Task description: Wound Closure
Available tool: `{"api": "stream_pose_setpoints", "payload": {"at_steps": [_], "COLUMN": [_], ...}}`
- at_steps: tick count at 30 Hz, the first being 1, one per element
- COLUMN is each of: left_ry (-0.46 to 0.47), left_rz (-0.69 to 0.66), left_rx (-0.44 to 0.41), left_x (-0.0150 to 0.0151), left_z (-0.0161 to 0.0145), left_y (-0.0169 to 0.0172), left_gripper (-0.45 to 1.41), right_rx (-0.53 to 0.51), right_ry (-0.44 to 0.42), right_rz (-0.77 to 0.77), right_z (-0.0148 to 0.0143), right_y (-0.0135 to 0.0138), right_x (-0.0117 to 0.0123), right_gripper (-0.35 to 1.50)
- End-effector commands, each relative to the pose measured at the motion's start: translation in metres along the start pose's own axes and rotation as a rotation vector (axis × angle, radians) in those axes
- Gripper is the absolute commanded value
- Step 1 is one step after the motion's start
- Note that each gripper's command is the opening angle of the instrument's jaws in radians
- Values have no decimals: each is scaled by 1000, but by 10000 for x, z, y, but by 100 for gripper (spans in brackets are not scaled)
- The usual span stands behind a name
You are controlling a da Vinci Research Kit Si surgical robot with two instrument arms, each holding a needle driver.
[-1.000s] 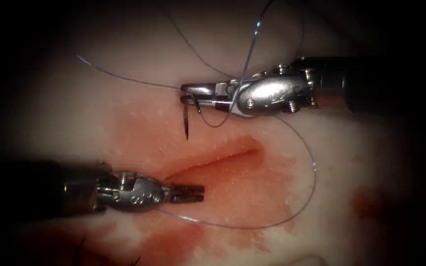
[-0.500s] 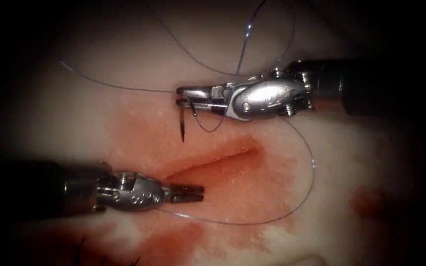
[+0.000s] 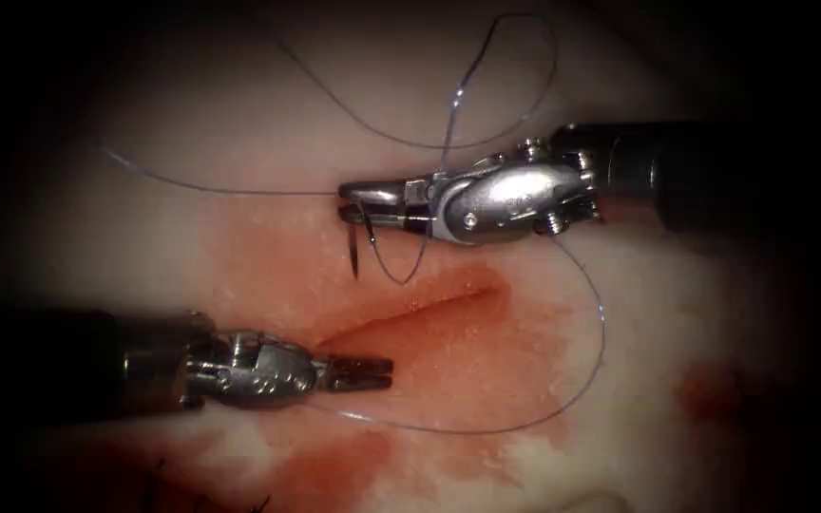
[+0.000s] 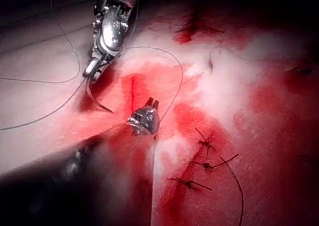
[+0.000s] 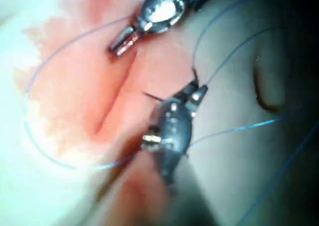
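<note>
My right tool [image 3: 347, 202] reaches in from the right with its jaws shut on the curved needle [image 3: 354, 249], gripping it close to the thread end. The needle hangs tip down, free of the tissue, just left of and above the cut [image 3: 420, 312]. The left wrist view shows the same needle [image 4: 97, 101] under the right tool [image 4: 91, 73]. My left tool [image 3: 387, 372] rests at the cut's lower left end, jaws slightly open and holding nothing. Thread [image 3: 589, 380] loops over the right tool, arcs right of the cut and passes beneath the left tool.
Red fluid [image 3: 334, 461] stains the tissue [image 3: 144, 228] around and below the cut. Several finished stitches with cut thread ends [image 4: 205, 162] lie beyond the left tool in the left wrist view. Loose thread loops [image 3: 515, 57] lie across the tissue above the right tool.
The right tool has shifted a little left and down toward the cut, carrying the needle with it, and the thread loop above it has swung. The left tool has stayed put.
</note>
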Motion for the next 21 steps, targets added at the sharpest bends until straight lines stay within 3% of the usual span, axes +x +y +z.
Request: {"api": "stream_pose_setpoints", "payload": {"at_steps": [1, 15, 21], "left_ry": [1, 1, -1], "left_rz": [0, 0, 0], "left_rx": [-1, -2, -3], "left_x": [-2, -2, -2], "left_z": [7, 7, 7], "left_y": [2, 2, 2], "left_gripper": [2, -2, -2], "right_rx": [10, 112, 121], "right_ry": [-3, -39, -31], "right_rz": [-6, 24, 52], "right_z": [11, 2, 3], "right_y": [-7, -43, -47], "right_x": [-5, -9, -4], "right_gripper": [-35, -35, -35]}}
